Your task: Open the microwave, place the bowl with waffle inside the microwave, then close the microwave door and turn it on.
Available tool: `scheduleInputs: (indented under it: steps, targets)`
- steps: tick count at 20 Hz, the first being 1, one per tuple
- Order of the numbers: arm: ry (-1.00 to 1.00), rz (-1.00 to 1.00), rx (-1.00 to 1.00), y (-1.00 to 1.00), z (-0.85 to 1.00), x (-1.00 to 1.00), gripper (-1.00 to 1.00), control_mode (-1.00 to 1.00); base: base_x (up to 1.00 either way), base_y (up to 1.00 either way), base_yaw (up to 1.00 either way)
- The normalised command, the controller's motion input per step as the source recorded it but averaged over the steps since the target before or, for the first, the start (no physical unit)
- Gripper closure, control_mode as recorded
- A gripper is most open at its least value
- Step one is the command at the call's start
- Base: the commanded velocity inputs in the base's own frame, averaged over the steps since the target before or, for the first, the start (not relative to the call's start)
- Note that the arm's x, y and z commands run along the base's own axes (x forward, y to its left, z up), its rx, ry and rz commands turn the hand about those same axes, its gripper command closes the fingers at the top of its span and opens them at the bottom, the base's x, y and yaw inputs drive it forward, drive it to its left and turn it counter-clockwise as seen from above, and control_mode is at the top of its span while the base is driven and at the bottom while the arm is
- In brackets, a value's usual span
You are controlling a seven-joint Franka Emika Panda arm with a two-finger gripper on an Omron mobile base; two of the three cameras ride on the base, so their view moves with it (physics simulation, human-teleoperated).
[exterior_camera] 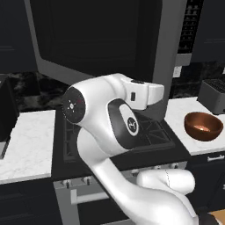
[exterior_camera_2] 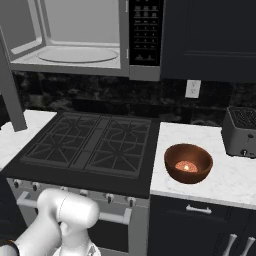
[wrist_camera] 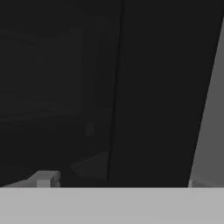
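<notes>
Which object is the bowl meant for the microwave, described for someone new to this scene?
Start at the black gas stove below the open microwave. On the white counter just right of it sits the bowl, between the stove and a dark toaster. It is round, glossy and copper-brown with something pale inside, unlike the boxy toaster.

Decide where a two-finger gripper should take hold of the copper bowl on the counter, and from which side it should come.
Grip the bowl by its thin rim, one finger inside the wall and one outside, coming straight down from above. It sits upright and open-topped on the white counter, and its round, deep body looks too wide to span. The rim toward the stove is probably best: the toaster stands at the other side.
</notes>
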Motion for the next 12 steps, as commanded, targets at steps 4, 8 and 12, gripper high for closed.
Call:
scheduleInputs:
  steps: [4,8,12]
  targets:
    - [-0.18,0.0,-0.01,0.0,0.0,-0.2,-1.0,-1.0,0.0,0.0,0.0]
    - [-0.15,-0.03,-0.02,-0.01,0.0,-0.5,-1.0,-1.0,0.0,0.0,0.0]
    - [-0.07,-0.09,-0.01,-0.06,0.0,-0.56,-1.0,-1.0,0.0,0.0,0.0]
